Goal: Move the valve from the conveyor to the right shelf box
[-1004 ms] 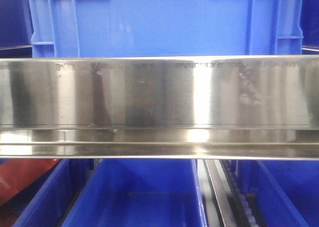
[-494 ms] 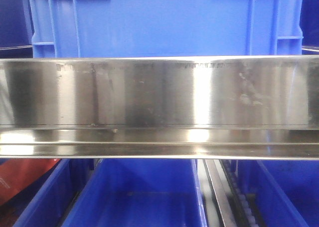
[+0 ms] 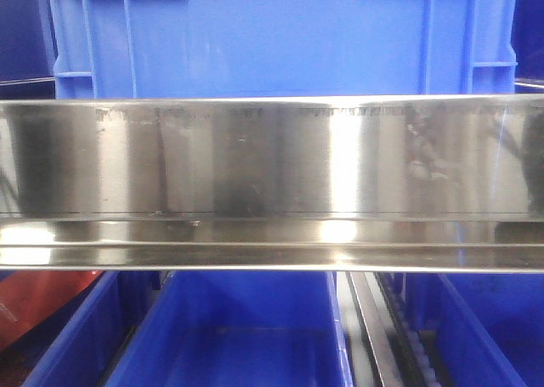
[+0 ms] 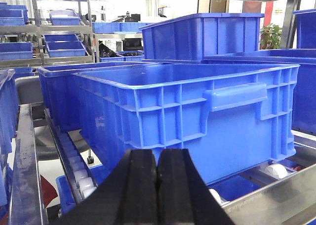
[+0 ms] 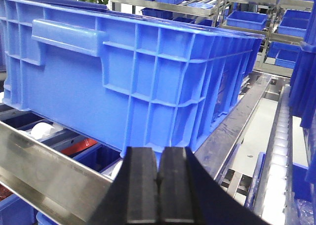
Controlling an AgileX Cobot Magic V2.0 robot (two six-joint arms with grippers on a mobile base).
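Front view. A brushed steel rail [image 3: 272,183] runs across the whole frame, with bright reflections along its face. Above it stands the wall of a blue crate [image 3: 280,38], ribbed at both sides. Below the rail lie open blue bins [image 3: 246,336], one in the middle and others cut off at left and right. A roller track [image 3: 399,336] runs between the middle and right bins. Something red [image 3: 34,302] shows at lower left; what it is cannot be told. Neither the valve nor the conveyor appears in this view.

Left wrist view. The left gripper [image 4: 157,190] fills the lower centre, its two black fingers pressed together with nothing between them. Just beyond it sits a large blue crate [image 4: 197,111] with a moulded handle, resting on white rollers [image 4: 79,175]. More blue crates stand behind it and on shelving at upper left. A steel rail [image 4: 276,200] crosses the lower right corner.

Right wrist view. The right gripper [image 5: 158,190] is likewise closed tight and empty. Before it stands a blue crate [image 5: 128,71], ribbed and handled, above a steel rail [image 5: 44,170] that slants across the lower left. A roller lane [image 5: 276,151] runs at right, with racks of blue bins behind. No valve or belt is visible in either wrist view.
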